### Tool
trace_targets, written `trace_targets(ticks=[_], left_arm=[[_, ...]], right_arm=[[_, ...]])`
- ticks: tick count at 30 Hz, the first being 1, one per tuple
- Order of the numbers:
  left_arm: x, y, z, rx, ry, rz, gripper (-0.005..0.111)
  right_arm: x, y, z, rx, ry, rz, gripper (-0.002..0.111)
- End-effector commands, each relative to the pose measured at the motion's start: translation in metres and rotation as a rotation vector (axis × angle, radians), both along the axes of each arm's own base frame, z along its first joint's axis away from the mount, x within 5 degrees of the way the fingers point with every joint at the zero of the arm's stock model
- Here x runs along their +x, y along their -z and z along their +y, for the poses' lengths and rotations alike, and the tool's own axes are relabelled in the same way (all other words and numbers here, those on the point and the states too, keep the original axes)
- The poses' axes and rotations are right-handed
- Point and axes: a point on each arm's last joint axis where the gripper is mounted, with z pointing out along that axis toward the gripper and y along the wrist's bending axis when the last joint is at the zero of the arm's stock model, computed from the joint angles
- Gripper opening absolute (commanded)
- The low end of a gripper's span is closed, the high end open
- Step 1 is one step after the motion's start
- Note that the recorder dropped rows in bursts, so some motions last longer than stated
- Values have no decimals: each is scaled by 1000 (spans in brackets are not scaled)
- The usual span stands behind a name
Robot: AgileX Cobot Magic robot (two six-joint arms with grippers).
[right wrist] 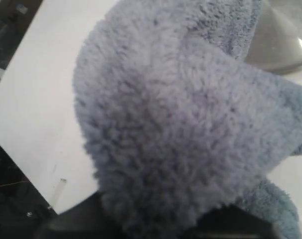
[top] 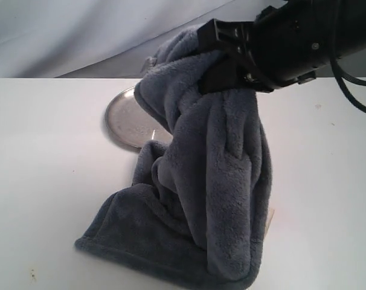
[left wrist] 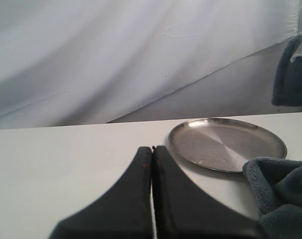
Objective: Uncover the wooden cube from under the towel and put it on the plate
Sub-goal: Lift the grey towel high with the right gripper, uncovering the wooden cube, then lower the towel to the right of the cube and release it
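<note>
The wooden cube is hidden bar a pale sliver [top: 270, 221] at the near-right hem of the towel [top: 219, 181] (probably it). The right gripper [top: 222, 63] clamps the towel aloft; the left gripper [left wrist: 152, 149] is closed, empty. The plate [top: 119, 118], far left, is bare: uncovering looks half done.

Blue-grey towel [top: 219, 181] in right jaws

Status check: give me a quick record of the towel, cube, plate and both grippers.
towel: top pinched by the right gripper, raised; lower end bunched on the table
right gripper: shut on the towel
left gripper: shut, empty, away from the plate
plate: empty; towel hides part of it in the exterior view
wooden cube: not identifiable; pale sliver at the towel's lower right edge
</note>
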Motion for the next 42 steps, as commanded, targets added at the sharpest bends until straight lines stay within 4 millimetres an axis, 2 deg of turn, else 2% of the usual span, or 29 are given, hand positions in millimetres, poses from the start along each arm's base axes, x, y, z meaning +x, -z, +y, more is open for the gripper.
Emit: trace_targets(ticks=[1,15,27,31,42], left_arm=[[0,1,0,-4,5,-1,0],[0,1,0,-4,5,-1,0],[0,1,0,-4,5,-1,0],[0,1,0,-4,5,-1,0],[0,1,0,-4,5,-1,0]], right_arm=[[-2,-12,8,118,4,-61,0],[23,-28,4,211,197,-316,0],[49,-28,0,179,325,-539,0],[58,-29,-11,174,372,-555,0],[81,-20,-59,61,446,-506,0]])
